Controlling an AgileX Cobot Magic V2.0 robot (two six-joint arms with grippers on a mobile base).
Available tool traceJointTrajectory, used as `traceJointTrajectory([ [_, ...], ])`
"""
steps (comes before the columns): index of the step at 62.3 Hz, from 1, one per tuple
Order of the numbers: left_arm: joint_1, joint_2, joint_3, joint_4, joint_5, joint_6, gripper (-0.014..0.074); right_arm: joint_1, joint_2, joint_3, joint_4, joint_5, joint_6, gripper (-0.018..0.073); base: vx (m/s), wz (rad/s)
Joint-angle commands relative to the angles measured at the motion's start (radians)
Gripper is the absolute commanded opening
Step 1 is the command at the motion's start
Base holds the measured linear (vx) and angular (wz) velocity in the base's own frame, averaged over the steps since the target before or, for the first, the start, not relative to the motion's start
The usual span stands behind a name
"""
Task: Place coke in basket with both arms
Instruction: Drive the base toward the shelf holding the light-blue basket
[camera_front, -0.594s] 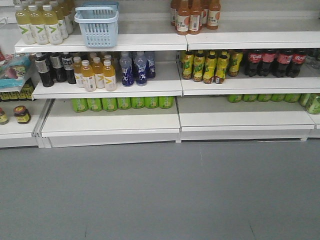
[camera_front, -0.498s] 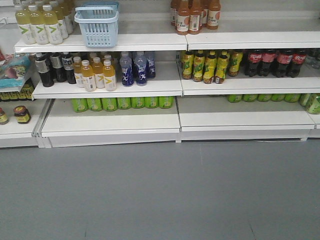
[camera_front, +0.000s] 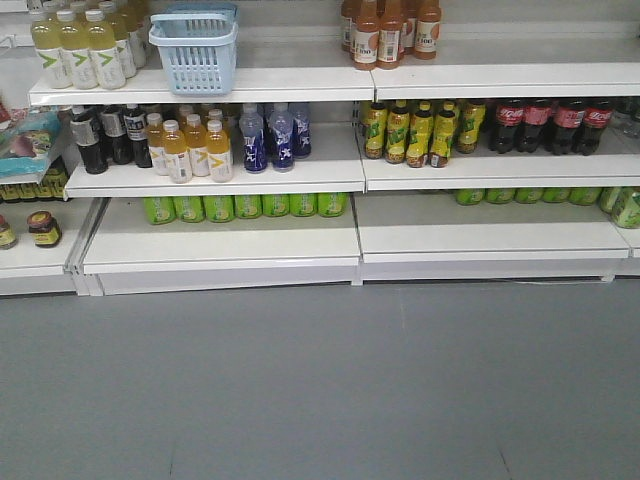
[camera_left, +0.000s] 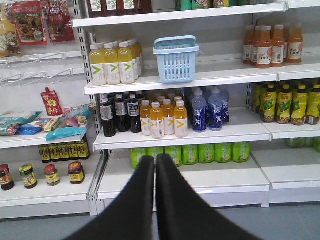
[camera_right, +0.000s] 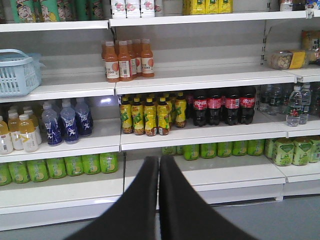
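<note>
My front camera faces the white metal shelves (camera_front: 300, 178) from afar; both wrist cameras look closer, all sharing the pale-blue plastic basket (camera_front: 195, 50).

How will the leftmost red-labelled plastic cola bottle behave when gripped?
The red-labelled plastic cola bottle looks full, so probably heavy for its size and stiff. Tall, narrow and round, it may tip or roll if pushed.
</note>
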Motion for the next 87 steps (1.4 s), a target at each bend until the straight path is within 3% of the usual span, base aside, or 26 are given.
traceJointTrajectory([
  [1, -0.006, -0.016, 0.015, -0.008, -0.070, -0.004, -0.0005, -0.007, -0.015, 0.019, -0.003, -0.073, -0.007, -0.0010, 0.00, 0.00],
  [87, -0.006, -0.016, 0.015, -0.008, -0.070, -0.004, -0.0005, -0.007, -0.015, 0.019, -0.003, -0.073, -0.007, -0.0010, 0.06, 0.01],
])
